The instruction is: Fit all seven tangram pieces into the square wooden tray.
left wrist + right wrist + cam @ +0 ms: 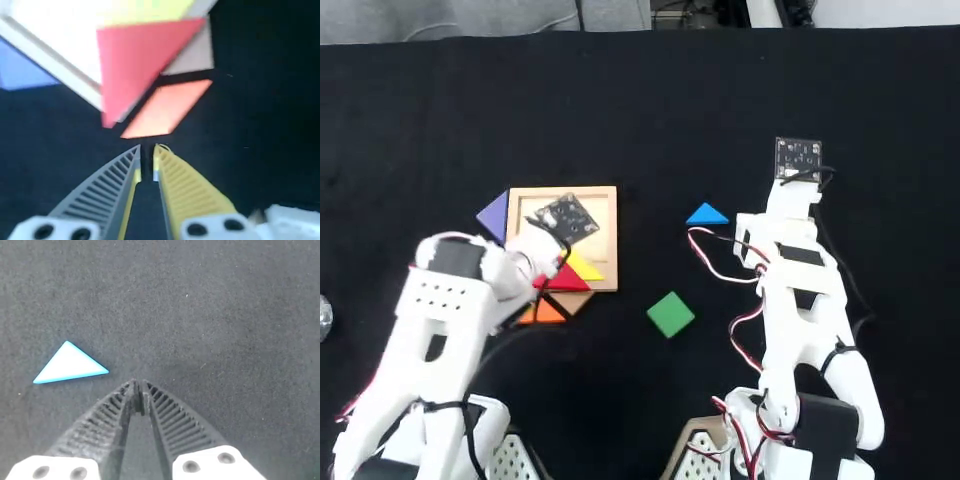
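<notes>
Left hand [147, 150]: fingers drawn nearly together, only a thin slit between the tips, and nothing held. It hangs low over the dark bench [720, 100], at the near side of the tray [612, 240].

Orange piece [167, 107]: a slanted four-sided piece lying on the bench just ahead of the left hand's tips, not touching them. It is outside the tray, close against its near rim.

Red triangle [140, 65]: just beyond the orange piece, lying across the tray's near rim with one tip poking past the wood.

Yellow piece [588, 268]: inside the tray at its near right corner, right up against the red triangle.

Purple triangle [495, 214]: on the bench against the tray's outer left side.

Tray: pale wood, square, on the left part of the bench — the left arm's wrist hangs over its middle.

Right hand [138, 390]: fingers closed tip to tip, empty, over bare bench.

Blue triangle [67, 365]: flat on the bench near the right hand's tips, off to one side and clear of them.

Green square [670, 313]: alone on the bench between the two arms — well apart from the tray and from both hands.
</notes>
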Controlling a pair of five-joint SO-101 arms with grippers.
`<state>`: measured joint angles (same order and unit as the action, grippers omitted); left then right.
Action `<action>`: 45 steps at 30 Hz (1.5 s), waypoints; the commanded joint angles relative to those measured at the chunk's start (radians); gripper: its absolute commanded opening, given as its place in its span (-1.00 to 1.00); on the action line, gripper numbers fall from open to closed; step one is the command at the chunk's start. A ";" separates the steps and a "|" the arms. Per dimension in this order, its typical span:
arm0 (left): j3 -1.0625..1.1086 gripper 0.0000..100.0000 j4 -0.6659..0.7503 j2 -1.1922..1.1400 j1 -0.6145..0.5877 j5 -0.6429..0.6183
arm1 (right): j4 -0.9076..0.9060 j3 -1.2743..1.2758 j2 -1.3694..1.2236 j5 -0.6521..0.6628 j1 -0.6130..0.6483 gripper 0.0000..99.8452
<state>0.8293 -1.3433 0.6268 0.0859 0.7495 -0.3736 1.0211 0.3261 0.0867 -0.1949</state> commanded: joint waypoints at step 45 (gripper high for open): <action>-0.222 -0.94 0.425 -0.505 -0.099 -0.437 | 0.011 -0.024 -0.002 0.002 0.009 -0.98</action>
<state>0.6728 -0.9275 0.1174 -0.0537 0.3168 -0.3736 1.0211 0.3261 0.0867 -0.1949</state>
